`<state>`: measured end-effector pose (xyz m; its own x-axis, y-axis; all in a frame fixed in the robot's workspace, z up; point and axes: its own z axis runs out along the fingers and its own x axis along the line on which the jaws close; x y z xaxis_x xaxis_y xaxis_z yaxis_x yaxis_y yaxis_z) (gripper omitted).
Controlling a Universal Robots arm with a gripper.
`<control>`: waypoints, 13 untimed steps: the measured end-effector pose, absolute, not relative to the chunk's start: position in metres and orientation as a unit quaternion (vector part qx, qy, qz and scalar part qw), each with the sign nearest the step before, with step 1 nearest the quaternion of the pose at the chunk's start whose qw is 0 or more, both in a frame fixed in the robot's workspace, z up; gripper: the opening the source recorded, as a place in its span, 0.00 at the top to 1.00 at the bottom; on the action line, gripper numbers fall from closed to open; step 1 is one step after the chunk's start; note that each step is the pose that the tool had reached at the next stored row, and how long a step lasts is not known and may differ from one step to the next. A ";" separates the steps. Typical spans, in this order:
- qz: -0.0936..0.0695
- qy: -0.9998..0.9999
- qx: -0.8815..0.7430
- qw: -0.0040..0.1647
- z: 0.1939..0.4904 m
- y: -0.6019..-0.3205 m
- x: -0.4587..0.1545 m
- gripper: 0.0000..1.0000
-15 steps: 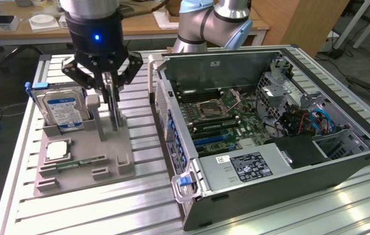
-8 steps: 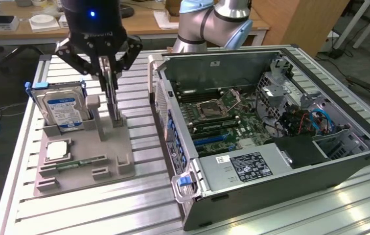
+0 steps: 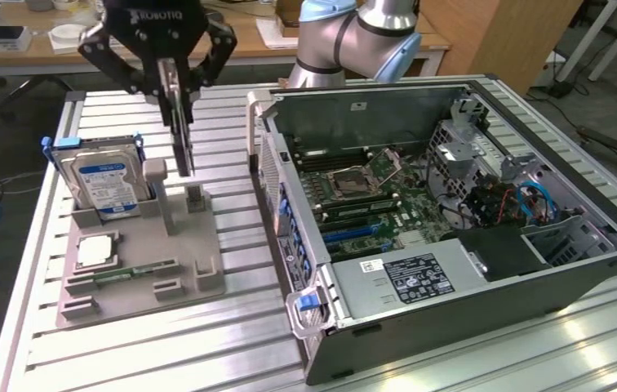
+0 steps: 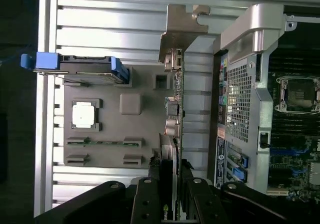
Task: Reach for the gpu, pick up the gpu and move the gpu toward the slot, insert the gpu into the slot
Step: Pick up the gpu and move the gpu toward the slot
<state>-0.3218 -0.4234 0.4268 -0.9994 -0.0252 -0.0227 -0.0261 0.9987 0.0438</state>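
The gripper [image 3: 175, 91] was clamped on the upright gpu [image 3: 184, 139] above the grey holder [image 3: 167, 245]; the gpu was not yet in the computer case [image 3: 450, 278].

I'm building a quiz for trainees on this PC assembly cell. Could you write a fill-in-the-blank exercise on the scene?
1. The gripper is shut on the ____.
2. The hard drive stands to the exterior view's ____ of that card.
3. The memory stick lying on the gray holder is ____ in colour.
Missing words: gpu; left; green.
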 end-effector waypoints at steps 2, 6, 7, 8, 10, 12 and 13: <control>0.022 1.000 -0.013 0.011 0.436 -0.423 -0.322 0.74; 0.023 1.000 -0.013 0.011 0.447 -0.423 -0.320 0.74; 0.023 1.000 -0.013 0.011 0.447 -0.423 -0.317 0.74; 0.024 1.000 -0.013 0.011 0.447 -0.423 -0.313 0.74; 0.025 1.000 -0.013 0.011 0.447 -0.423 -0.305 0.74; 0.027 0.999 -0.013 0.011 0.447 -0.423 -0.296 0.74; 0.029 0.999 -0.013 0.011 0.447 -0.423 -0.292 0.74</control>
<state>-0.2918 -0.4234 0.4469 -0.9994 -0.0250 -0.0230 -0.0263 0.9980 0.0572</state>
